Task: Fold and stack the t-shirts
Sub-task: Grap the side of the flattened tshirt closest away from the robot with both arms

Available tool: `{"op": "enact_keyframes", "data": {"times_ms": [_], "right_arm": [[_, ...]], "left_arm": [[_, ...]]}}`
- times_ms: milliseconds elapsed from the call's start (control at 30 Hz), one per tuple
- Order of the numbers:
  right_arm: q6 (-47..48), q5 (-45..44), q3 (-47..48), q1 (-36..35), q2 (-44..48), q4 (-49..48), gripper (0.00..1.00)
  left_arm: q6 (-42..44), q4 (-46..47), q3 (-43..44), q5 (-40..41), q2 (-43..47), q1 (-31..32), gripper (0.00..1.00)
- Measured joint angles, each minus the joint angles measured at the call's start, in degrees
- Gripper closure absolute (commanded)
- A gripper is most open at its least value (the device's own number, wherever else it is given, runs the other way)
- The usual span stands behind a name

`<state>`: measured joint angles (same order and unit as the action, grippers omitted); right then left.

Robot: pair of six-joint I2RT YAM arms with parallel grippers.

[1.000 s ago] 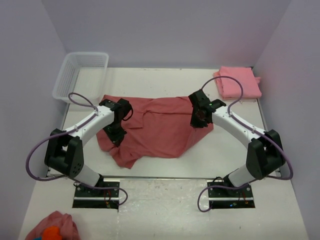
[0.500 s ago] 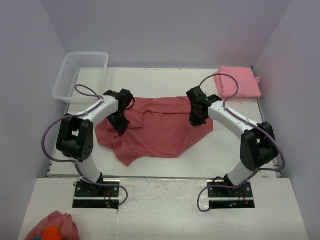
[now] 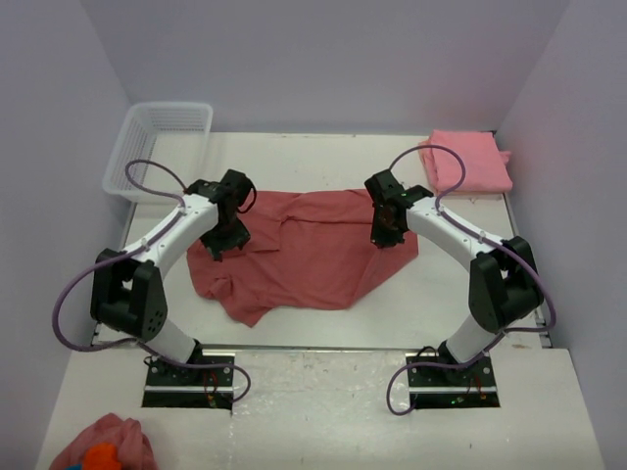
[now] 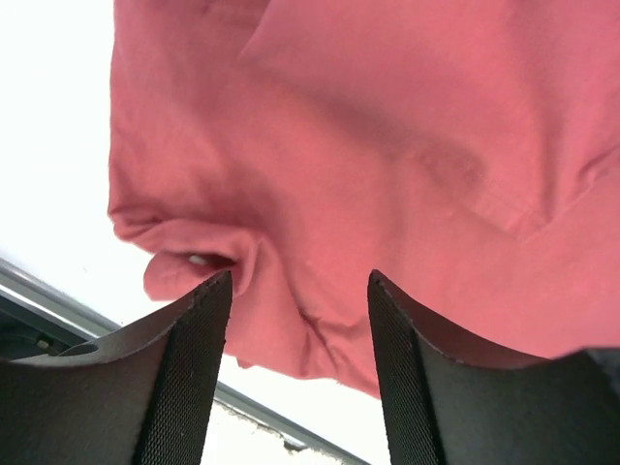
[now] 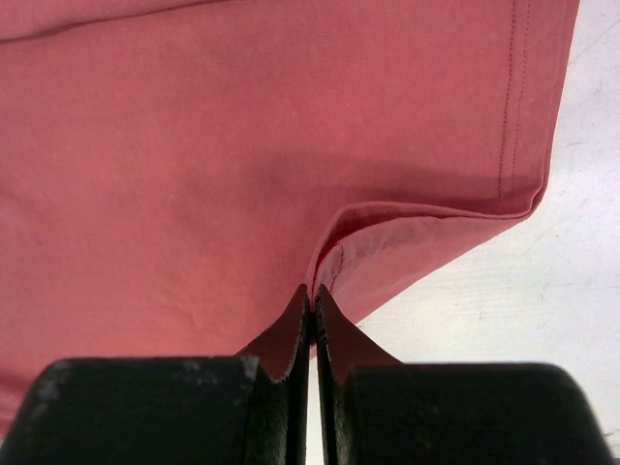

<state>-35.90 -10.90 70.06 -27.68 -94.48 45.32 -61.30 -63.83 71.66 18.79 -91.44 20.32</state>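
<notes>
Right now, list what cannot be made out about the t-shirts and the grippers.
- Top external view: the left gripper sits beneath its own wrist; contact with the spread dusty-red cotton t-shirt is unclear.
- Same view: folded salmon-pink t-shirt, too small to count layers, crossed by a cable.
- Same view: pink cloth lump with orange patch, cut off by the bottom edge.

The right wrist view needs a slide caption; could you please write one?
Right gripper pinching a fold of the rose-red t-shirt near its stitched hem, above the white table.
</notes>
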Motion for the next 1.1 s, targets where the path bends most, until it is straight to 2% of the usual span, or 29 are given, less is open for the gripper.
{"op": "enact_keyframes", "data": {"times_ms": [300, 633, 867, 1100], "right_arm": [[0.8, 0.2, 0.0, 0.1, 0.0, -0.2, 1.0], [1.8, 1.1, -2.5, 0.7, 1.6, -1.5, 1.0], [2.4, 1.7, -3.2, 1.2, 1.9, -2.3, 1.0], [3.0, 2.6, -3.2, 2.1, 2.0, -2.8, 1.0]], "left_arm": [[-5.7, 3.0, -12.2, -6.4, 12.1, 0.0, 0.4], [-6.9, 1.9, -12.3, -4.3, 10.0, -0.9, 0.43], [-7.3, -0.9, -11.8, -1.7, 8.9, -4.3, 0.44], [-7.7, -1.3, -17.2, -2.1, 11.3, -6.5, 0.44]]}}
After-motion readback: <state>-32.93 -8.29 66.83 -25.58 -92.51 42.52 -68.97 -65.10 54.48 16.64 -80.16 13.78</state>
